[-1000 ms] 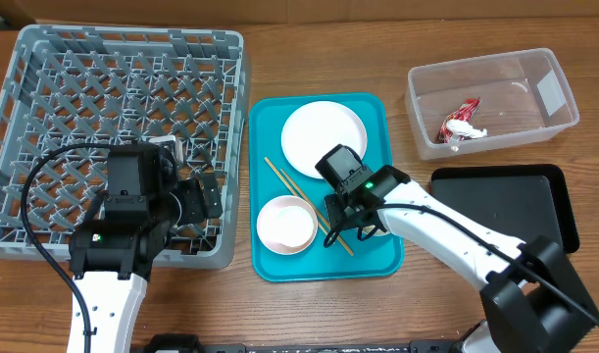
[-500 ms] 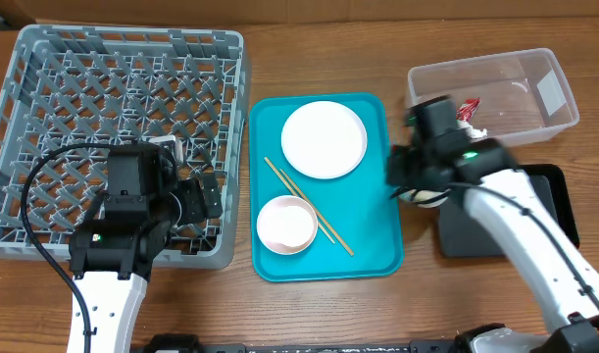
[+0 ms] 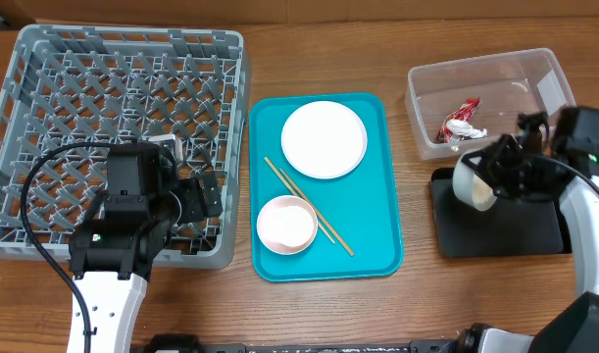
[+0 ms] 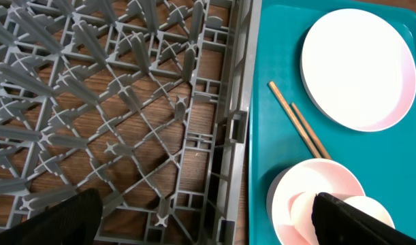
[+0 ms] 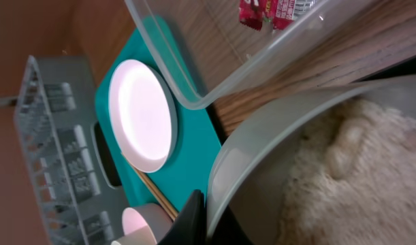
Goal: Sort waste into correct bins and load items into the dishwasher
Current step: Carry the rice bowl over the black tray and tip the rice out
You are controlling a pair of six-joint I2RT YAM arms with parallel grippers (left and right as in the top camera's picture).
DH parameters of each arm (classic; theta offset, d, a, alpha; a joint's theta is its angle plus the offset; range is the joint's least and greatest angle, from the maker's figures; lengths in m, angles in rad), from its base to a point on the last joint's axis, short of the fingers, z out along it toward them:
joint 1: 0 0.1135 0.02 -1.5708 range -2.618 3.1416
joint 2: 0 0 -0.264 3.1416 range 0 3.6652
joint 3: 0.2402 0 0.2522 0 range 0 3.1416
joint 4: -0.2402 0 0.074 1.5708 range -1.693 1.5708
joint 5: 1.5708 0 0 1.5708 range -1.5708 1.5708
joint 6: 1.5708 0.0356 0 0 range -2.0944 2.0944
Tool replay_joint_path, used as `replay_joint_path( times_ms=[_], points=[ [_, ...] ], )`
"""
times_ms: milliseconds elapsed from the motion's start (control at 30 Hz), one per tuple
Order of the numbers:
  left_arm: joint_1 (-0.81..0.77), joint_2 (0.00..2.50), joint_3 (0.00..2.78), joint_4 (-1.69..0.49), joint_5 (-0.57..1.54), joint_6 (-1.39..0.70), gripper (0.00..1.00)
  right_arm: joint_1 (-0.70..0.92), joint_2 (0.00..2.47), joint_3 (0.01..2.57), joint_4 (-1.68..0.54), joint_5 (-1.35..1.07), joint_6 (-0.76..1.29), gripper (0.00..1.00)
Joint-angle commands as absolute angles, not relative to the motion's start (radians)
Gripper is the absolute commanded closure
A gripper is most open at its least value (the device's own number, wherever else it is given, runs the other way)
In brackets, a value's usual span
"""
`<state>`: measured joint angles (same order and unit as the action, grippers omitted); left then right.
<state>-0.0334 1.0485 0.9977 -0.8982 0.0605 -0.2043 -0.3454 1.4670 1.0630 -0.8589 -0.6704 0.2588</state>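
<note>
My right gripper (image 3: 495,169) is shut on the rim of the grey bowl (image 3: 473,182), which it holds tipped on its side over the black bin (image 3: 505,230). In the right wrist view its fingertips (image 5: 197,216) pinch the bowl's rim (image 5: 262,146), and white rice (image 5: 350,170) sits inside. The red-and-white wrapper (image 3: 459,123) lies in the clear bin (image 3: 520,103). The white plate (image 3: 324,139), pink bowl (image 3: 286,224) and chopsticks (image 3: 309,208) rest on the teal tray (image 3: 377,206). My left gripper (image 3: 209,196) hangs open over the front right corner of the dishwasher rack (image 3: 113,88).
In the left wrist view the rack's lattice floor (image 4: 126,102) lies to the left, and the teal tray (image 4: 276,150) with plate (image 4: 357,64), chopsticks (image 4: 299,122) and pink bowl (image 4: 303,197) to the right. A white cup (image 4: 364,204) sits in the pink bowl.
My right arm has carried the grey bowl off the teal tray, rightward to above the black bin, and tipped it. The left arm has not moved.
</note>
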Motion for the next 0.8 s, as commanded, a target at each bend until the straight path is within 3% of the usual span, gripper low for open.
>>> replay_joint_path(
  times_ms=[0,567,767],
  points=[
    [-0.04,1.053,1.025,-0.884,0.071,-0.214,0.0,-0.446,1.449,1.007,-0.834,-0.907,0.134,0.96],
    [-0.04,1.053,1.025,-0.885,0.072,-0.214,0.0,-0.799,1.571,0.883,-0.741,-1.448,0.1,0.96],
    [-0.04,1.053,1.025,-0.885,0.072,-0.214,0.0,-0.876,1.579,0.883,-0.741,-1.468,0.104,0.96]
  ],
)
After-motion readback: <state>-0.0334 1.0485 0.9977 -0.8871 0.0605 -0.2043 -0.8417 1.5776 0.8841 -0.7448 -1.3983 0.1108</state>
